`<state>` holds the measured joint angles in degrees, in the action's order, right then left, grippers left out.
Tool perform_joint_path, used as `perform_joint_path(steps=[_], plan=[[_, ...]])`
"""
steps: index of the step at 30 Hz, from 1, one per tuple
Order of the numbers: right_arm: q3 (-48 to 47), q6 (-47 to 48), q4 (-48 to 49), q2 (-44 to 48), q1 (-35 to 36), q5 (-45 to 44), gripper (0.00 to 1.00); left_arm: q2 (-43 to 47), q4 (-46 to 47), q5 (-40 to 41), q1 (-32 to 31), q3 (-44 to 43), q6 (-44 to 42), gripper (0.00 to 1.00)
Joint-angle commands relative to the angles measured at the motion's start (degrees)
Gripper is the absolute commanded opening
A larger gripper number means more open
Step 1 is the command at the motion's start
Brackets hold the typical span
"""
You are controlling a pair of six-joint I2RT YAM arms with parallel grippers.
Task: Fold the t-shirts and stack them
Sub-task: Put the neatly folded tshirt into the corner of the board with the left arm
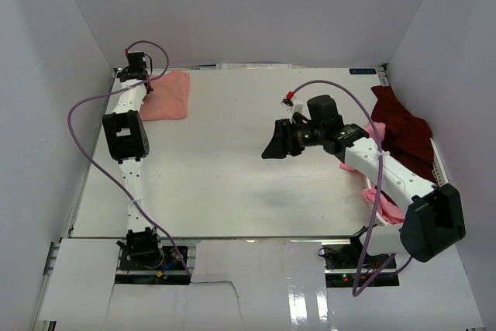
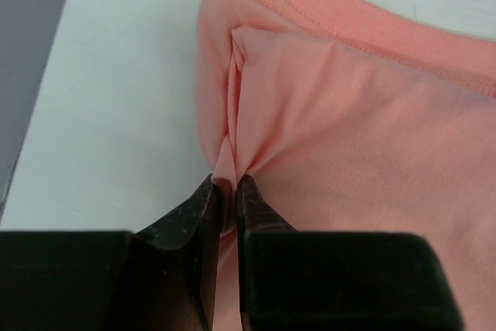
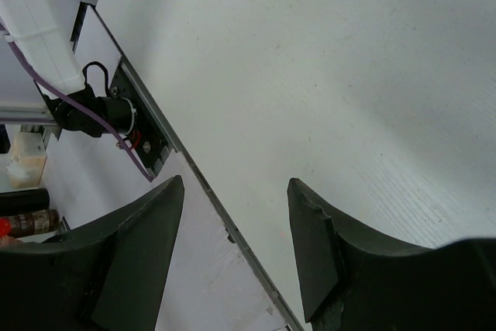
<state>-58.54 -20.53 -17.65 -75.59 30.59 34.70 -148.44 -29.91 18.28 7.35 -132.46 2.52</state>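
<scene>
A folded salmon-pink t-shirt [image 1: 167, 95] lies at the far left corner of the table. My left gripper [image 1: 135, 75] is at its left edge, shut on a pinch of its cloth; the left wrist view shows the fabric [image 2: 349, 129] gathered between the black fingers [image 2: 227, 191]. A dark maroon t-shirt [image 1: 403, 133] lies crumpled at the right edge. A lighter pink t-shirt [image 1: 385, 205] shows under my right arm. My right gripper [image 1: 273, 145] hangs open and empty above the table's middle; in the right wrist view [image 3: 236, 215] nothing is between its fingers.
White walls enclose the table [image 1: 232, 168] on three sides. The left arm's base and purple cable [image 3: 93, 110] show at the near edge in the right wrist view. White paper sheets [image 1: 256, 277] cover the front edge.
</scene>
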Motion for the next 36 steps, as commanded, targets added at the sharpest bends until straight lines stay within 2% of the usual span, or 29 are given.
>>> perform_joint_path(steps=[1,2,5,6,7,9,17,21,25,27,28,29,30,31,34,36], plan=[[-3.5,0.5,-1.6,-2.1,-0.4,1.5,0.63,0.0,1.6,2.2,2.7,-1.7,-1.6,0.00],[-3.8,0.5,-1.6,-2.5,-0.4,1.8,0.63,0.1,2.0,3.0,2.8,-1.8,-1.6,0.03],[-4.0,0.5,-1.3,-3.9,-0.4,2.3,0.63,1.9,2.7,5.5,2.9,-2.0,-0.6,0.34],[-3.9,0.4,-1.2,-4.5,-0.4,2.5,0.63,2.8,3.4,5.6,2.9,-1.1,-0.5,0.50],[-3.9,0.3,-1.2,-4.7,-0.4,2.8,0.63,3.8,4.5,5.6,2.9,-0.3,-0.6,0.55],[-3.5,0.5,-1.2,-4.8,-0.4,2.9,0.63,6.6,7.1,6.3,2.9,1.0,-0.7,0.63],[-1.2,1.1,-1.0,-3.6,-0.4,2.8,0.63,15.0,10.1,2.8,2.0,4.5,0.6,0.67],[-0.4,0.8,0.1,-3.2,-0.4,2.9,0.63,21.0,11.5,-0.9,1.3,10.7,3.3,0.67],[-1.5,-0.1,0.9,-3.5,-0.4,3.4,0.63,27.5,17.6,-5.0,1.3,21.3,6.3,0.63],[-2.3,-0.1,0.9,-3.2,-0.4,3.2,0.62,28.3,18.8,-7.3,1.4,25.5,7.1,0.54],[-2.5,-0.1,1.0,-2.9,-0.4,3.1,0.62,28.4,19.1,-10.5,1.4,26.6,6.6,0.46],[-2.5,0.0,1.0,-2.5,-0.4,3.3,0.62,28.1,19.1,-11.9,1.3,27.6,6.6,0.34],[-2.4,0.0,1.0,-2.5,-0.4,3.4,0.63,27.7,19.0,-12.7,1.4,28.7,6.9,0.13],[-2.2,0.2,1.0,-2.4,-0.4,3.5,0.62,27.2,18.5,-13.0,1.3,29.0,7.4,0.02],[-1.5,0.6,1.0,-1.7,-0.5,3.5,0.62,25.8,16.9,-13.6,1.3,30.2,10.5,0.00],[-1.2,0.8,1.0,-1.0,-0.5,3.6,0.62,26.1,18.1,-17.0,1.3,33.0,11.2,0.00]])
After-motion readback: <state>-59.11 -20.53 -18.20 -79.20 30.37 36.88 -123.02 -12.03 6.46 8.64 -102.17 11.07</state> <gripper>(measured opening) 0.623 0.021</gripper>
